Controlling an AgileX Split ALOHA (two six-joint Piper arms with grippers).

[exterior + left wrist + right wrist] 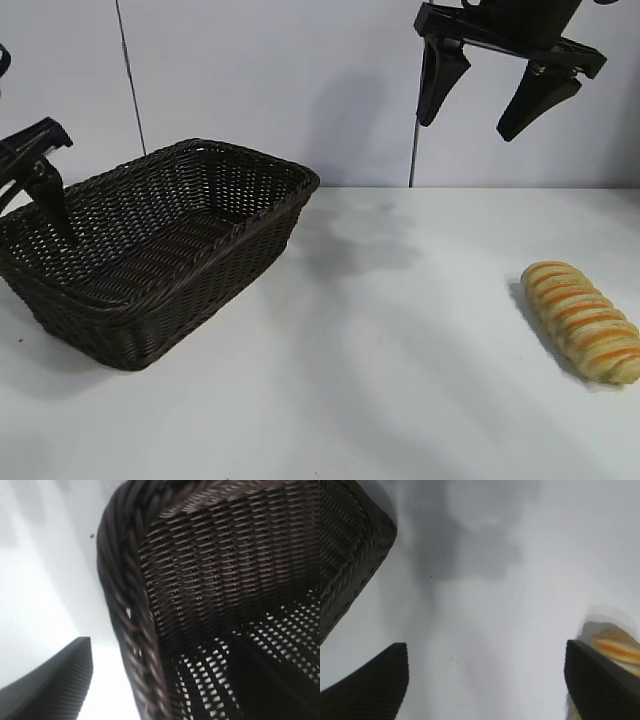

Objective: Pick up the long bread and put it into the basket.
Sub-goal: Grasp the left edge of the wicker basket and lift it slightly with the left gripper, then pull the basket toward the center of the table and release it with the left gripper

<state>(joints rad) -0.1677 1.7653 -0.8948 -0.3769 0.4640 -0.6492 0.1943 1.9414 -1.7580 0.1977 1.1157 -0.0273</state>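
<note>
- The long bread [585, 320] lies flat on the white worktop [400, 380], well apart from the basket [250, 215] on its right-hand side, one rounded end angled toward the camera. Nothing touches it, so the pick has not begun.
- The basket sits on the same worktop with its open top upward and nothing visible inside, ready to receive the loaf.
- High above the gap between basket and bread, closer to the bread, hangs the right claw [490, 95], its two dark fingers spread wide and gripping nothing. In its wrist view one finger [600, 680] half covers the bread [620, 650], so it isn't lined up yet and would need to move sideways and come down a good way.
- Over at the basket's far-left rim is the left claw [40, 185], also released and empty. Its wrist view shows one finger [55, 680] outside the braided rim [125, 605] and the weave of the basket wall filling the rest.
- My read: the right arm is better placed for the bread, while the left seems positioned to steady the basket.
</note>
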